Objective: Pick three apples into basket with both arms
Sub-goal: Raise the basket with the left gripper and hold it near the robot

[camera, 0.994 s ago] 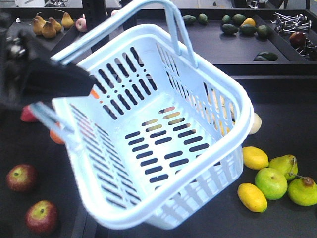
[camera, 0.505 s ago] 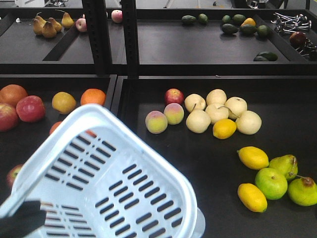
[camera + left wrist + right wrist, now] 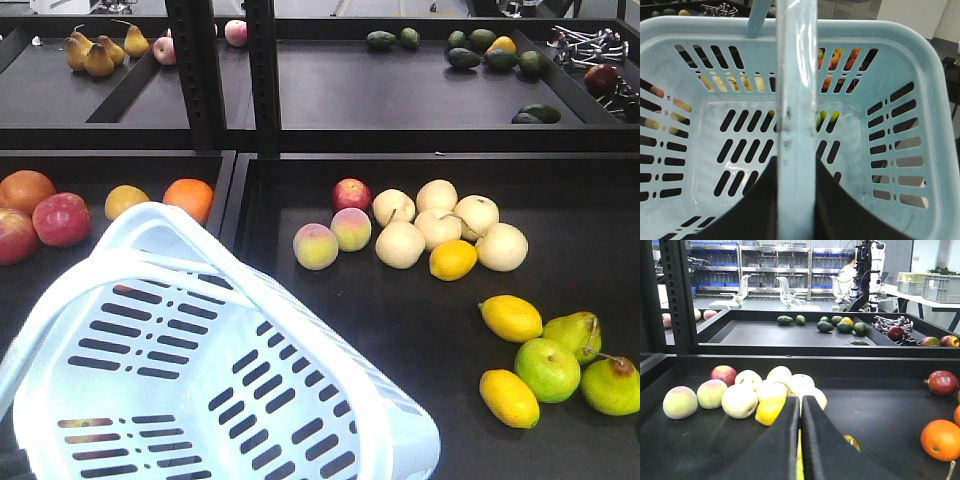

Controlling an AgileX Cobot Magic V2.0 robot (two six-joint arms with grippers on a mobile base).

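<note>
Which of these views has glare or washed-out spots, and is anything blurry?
Front-facing view: basket washed out nearly white, fruit behind it sharp. Left wrist view: glare streak down the basket handle, which is close and soft. Right wrist view: even light, right gripper a dark, detail-less shape.

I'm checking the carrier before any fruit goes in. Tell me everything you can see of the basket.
The basket is pale bluish-white plastic, rectangular with rounded corners, a thick rim and rows of slots in its walls and floor. Nothing lies inside it. It is tilted at the front view's lower left, over the black fruit tray. One handle passes through the left pincer, with a black finger on either side.
</note>
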